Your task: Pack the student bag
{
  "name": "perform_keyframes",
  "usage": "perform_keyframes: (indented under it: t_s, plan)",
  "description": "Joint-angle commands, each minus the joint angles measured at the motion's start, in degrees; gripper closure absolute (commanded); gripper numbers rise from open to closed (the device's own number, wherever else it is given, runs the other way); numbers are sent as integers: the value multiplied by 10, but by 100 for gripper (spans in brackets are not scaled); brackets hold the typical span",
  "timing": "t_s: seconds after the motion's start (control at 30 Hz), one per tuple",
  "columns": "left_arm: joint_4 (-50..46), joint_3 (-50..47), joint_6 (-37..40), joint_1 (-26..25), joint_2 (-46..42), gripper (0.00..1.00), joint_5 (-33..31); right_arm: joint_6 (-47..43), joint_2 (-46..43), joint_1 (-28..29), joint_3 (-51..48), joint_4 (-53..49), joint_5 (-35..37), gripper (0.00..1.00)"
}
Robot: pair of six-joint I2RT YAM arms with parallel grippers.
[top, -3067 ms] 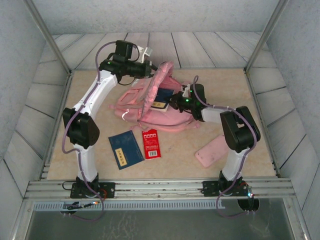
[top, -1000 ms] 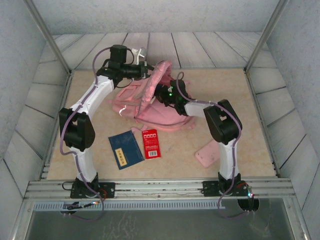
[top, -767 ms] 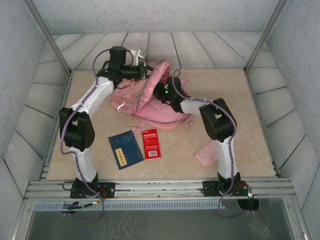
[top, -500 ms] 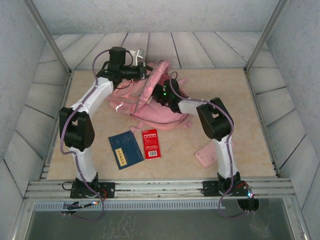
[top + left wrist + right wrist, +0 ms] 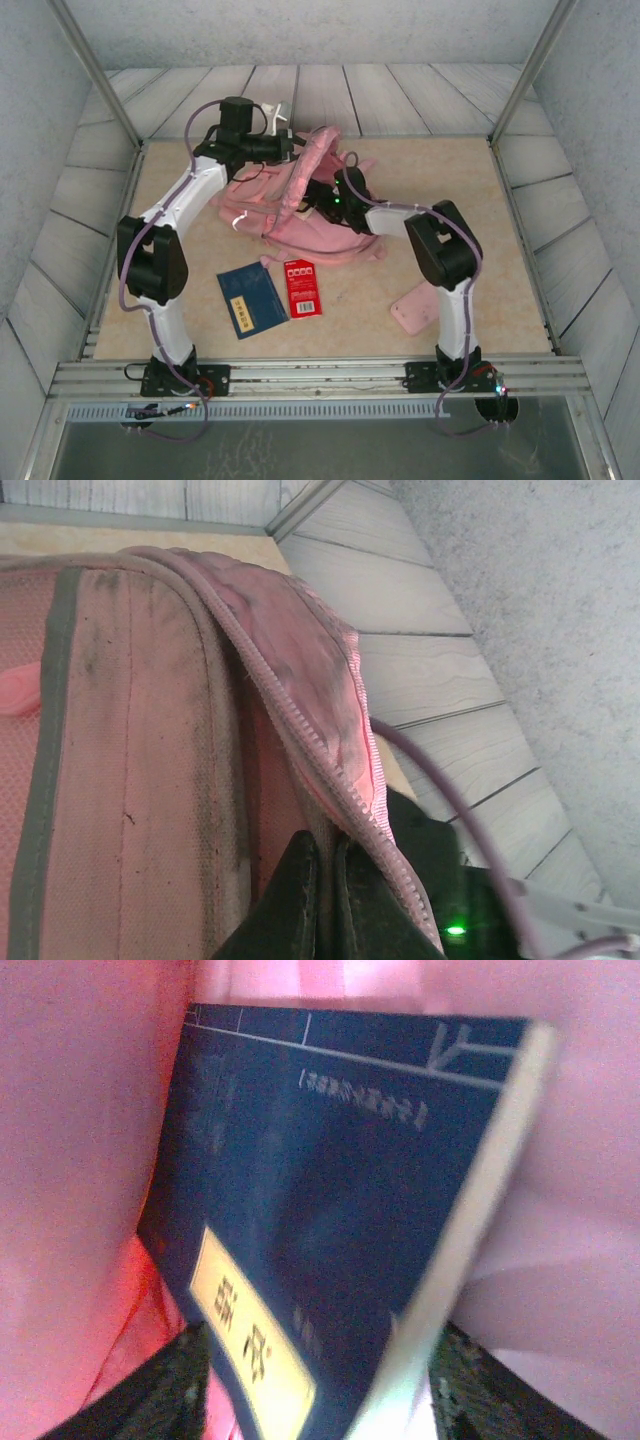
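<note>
— Left wrist view first: what is the left gripper (image 5: 325,850) doing?
— Its fingers are pressed together on the zip edge of the student bag (image 5: 150,730), holding that flap up. Only the fingertips show.
— And the right gripper (image 5: 320,1335)?
— It is spread inside the bag's pink lining, with a dark blue book (image 5: 330,1180) between its fingers. The picture is blurred, so I cannot tell whether they touch it, and the cover's lettering is unreadable.
— Where does the bag lie?
— Top view: far centre of the table (image 5: 480,200), with its long axis roughly left to right. The right arm partly hides the mouth.
— Anything outside it?
— A blue booklet (image 5: 250,300) lies nearer, with a red packet (image 5: 302,288) just beside it. A pink case (image 5: 420,308) lies near right.
</note>
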Motion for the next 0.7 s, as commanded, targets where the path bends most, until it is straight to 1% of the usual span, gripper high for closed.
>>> perform_keyframes:
  t_s: [0.0, 0.1, 0.23, 0.33, 0.43, 0.57, 0.63, 0.67]
  plan:
    - [-7, 2, 54, -3, -31, 100, -17, -59, -88, -12, -54, -35, -10, 37]
    - [-6, -20, 70, -4, -25, 100, -32, -98, -164, -25, -115, -64, -16, 34]
    - [-13, -50, 100, -15, -18, 100, -81, -170, -279, -35, -194, -118, -2, 34]
    - [-28, -60, 120, -31, -5, 100, -125, -226, -369, -37, -250, -144, 11, 33]
    - [-30, -60, 131, -56, 17, 100, -145, -266, -449, -37, -291, -165, 19, 32]
    - [-27, -51, 133, -93, 52, 100, -159, -302, -511, -36, -317, -177, -1, 31]
    - [-29, -49, 130, -109, 65, 100, -170, -320, -521, -37, -324, -170, -38, 31]
    - [-32, -50, 127, -113, 70, 98, -174, -328, -520, -37, -327, -168, -61, 31]
